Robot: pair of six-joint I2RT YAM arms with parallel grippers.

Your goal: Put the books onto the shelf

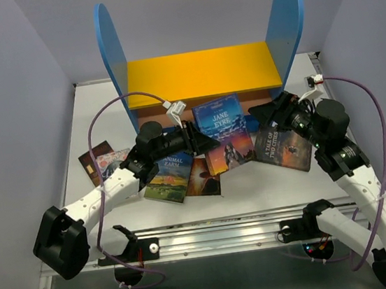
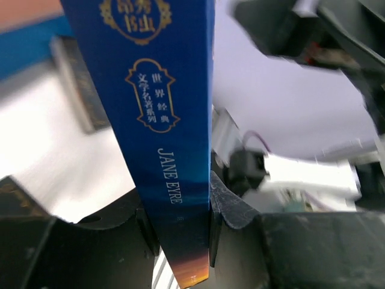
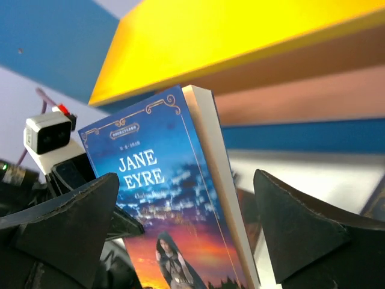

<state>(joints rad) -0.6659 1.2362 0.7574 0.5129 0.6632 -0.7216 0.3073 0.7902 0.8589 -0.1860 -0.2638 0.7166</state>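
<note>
The white table (image 1: 269,188) carries the shelf (image 1: 114,62) at its far side, blue side panels standing tall and the yellow top board (image 1: 202,73) bare. No book is on it that I can see. In front of its opening Jane Eyre (image 1: 225,132) stands raised, cover towards the arms. Tale of Two Cities (image 1: 283,147) lies just to its right, Animal Farm (image 1: 170,175) to its left, with other paperbacks beyond.

The left gripper (image 2: 180,232) is clamped across the spine of Jane Eyre (image 2: 162,138) near its lower end. The right gripper (image 3: 186,223) is spread wide, off to the right of the book (image 3: 159,198) and touching neither face. I can't tell whether the book's bottom edge rests on anything.

A pinch that low on a tall, thin paperback looks weak to me: the book could swing in the jaws as it travels. Its top corner sits close under the yellow board in the right wrist view, so a lift could catch there. The open right fingers might also knock it askew.
</note>
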